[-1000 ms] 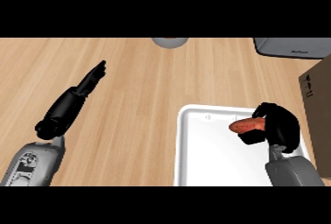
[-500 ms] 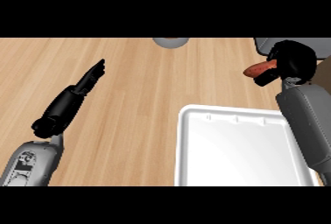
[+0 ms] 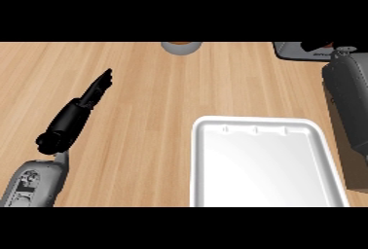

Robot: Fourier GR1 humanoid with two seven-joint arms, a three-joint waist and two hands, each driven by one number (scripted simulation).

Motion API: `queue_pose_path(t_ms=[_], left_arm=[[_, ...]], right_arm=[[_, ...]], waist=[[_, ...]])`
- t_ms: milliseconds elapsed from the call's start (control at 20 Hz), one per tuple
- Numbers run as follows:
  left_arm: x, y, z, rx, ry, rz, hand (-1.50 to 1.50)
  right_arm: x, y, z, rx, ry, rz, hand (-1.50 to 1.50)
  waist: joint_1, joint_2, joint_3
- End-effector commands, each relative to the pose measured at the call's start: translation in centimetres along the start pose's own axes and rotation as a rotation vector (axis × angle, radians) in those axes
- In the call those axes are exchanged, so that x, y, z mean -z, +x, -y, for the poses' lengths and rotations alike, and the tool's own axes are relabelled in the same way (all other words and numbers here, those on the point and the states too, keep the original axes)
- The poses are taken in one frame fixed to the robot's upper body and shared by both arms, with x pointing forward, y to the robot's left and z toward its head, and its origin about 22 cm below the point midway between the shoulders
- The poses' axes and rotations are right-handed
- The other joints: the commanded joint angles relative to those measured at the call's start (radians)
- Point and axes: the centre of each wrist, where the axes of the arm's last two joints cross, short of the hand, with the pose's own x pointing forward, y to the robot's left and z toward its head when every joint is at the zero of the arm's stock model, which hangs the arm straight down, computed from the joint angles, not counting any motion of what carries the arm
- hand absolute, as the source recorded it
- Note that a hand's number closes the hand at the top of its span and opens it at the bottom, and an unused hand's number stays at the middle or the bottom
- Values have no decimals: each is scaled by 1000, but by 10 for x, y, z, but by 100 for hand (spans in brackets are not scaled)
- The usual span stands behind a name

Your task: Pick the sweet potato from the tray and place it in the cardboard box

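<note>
Moved since earlier: right forearm (image 3: 346, 97) has swung further to the far right; the hand and the reddish sweet potato it carried a moment ago now sit at the top right corner, largely out of sight.
Right hand: only a dark scrap shows at the far right edge (image 3: 316, 47), above the grey wrist; whether its fingers are curled or spread I cannot tell.
Sweet potato: only a small reddish bit visible now, at the top right; it is off the tray, and its exact place cannot be made out.
Tray: white tray (image 3: 262, 129) lies near and right of centre on the worktop, its bed bare and glossy.
Cardboard box: a brown edge (image 3: 357, 172) shows at the right border, just beside the tray, mostly behind the right forearm.
Left hand: black left hand (image 3: 96, 92) stretches out over the left of the worktop, fingers straight and pressed together, holding nothing, well apart from the tray.
Writing: a small mark sits on the grey thing at the far right, too small to read.
Other things: grey rounded object (image 3: 180, 47) at the far middle edge; flat grey item (image 3: 293, 50) at the far right corner.
Worktop: pale wood planks (image 3: 158, 97), nothing between tray and left hand.
</note>
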Motion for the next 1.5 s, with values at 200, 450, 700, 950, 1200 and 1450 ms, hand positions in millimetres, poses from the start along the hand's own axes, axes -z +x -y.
queue_pose_path(t_ms=[200, 450, 700, 950, 1200, 1450], left_arm=[[-6, 9, -9, 11, 9, -11, 0], [-6, 6, -9, 7, 20, -29, 0], [-16, 1, -19, 26, 39, -26, 0], [-6, -9, -7, 4, 23, -24, 0], [-27, 1, -5, 12, 24, -13, 0], [-21, 4, 0, -6, 22, -13, 0]], right_arm=[[49, -58, 10, 49, -157, -236, 150], [71, -91, 19, -7, -145, -296, 150], [87, -144, 25, -120, 55, -324, 150], [86, -160, 12, -96, 302, -407, 150], [87, -212, 12, -113, 449, -415, 150], [84, -257, 14, -77, 609, -392, -150]], waist=[[-18, -6, 1], [-24, -6, 1], [-34, -11, 1], [-34, -6, 1], [-28, -12, 1], [-42, -14, 1]])
